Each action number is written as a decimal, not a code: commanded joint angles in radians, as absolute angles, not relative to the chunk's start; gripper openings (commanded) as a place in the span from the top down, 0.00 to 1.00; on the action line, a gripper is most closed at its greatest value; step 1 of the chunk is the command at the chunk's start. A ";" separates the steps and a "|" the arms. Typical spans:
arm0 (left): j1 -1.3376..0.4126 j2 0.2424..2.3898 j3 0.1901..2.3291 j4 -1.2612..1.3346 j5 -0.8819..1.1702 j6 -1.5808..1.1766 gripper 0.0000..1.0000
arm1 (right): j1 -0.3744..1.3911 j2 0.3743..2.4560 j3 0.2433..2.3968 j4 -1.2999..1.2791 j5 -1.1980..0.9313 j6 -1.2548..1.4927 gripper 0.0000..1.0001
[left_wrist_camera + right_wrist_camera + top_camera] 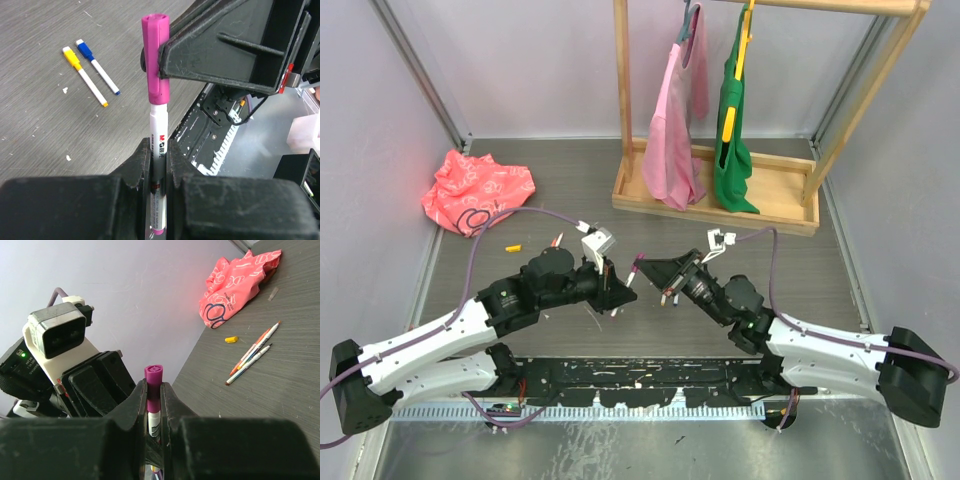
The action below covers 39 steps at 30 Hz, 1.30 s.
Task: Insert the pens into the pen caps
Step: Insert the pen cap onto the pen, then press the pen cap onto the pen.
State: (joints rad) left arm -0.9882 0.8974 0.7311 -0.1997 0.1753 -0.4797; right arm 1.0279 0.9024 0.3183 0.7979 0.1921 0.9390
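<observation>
Pen (159,127) pinched by its barrel in left gripper (159,160); right gripper (154,402) clamps its magenta cap (153,376). Left wrist view shows yellow pen (85,76) and blue pen (97,66) beyond; right wrist view, a loose yellow cap (231,339).

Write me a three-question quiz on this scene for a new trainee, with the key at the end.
1. True or false: the left gripper is open and empty.
2. Which colour is the cap that the right gripper pinches? A) blue B) magenta C) yellow
3. Fill in: on the table, the blue pen lies beside a ___ one.

Key
1. False: it is shut on the magenta pen.
2. B.
3. Yellow: the yellow pen lies next to it.
</observation>
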 commanded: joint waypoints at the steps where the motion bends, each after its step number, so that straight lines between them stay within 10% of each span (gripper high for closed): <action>1: -0.989 0.873 0.802 -0.124 0.100 -0.466 1.00 | 1.033 0.937 0.360 0.852 0.114 0.964 0.97; 18: -0.989 0.838 0.872 -0.205 0.008 -0.413 1.00 | 1.033 0.786 0.402 0.628 0.264 0.846 0.54; 39: -0.989 0.885 0.850 -0.153 0.243 -0.442 1.00 | 1.033 0.730 0.548 0.499 0.344 0.749 0.44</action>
State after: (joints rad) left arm -0.9890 0.8822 0.8352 -0.2169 0.2070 -0.4374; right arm 1.0321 0.7139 0.5026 0.4137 0.3500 0.7609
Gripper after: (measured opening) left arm 0.082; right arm 0.561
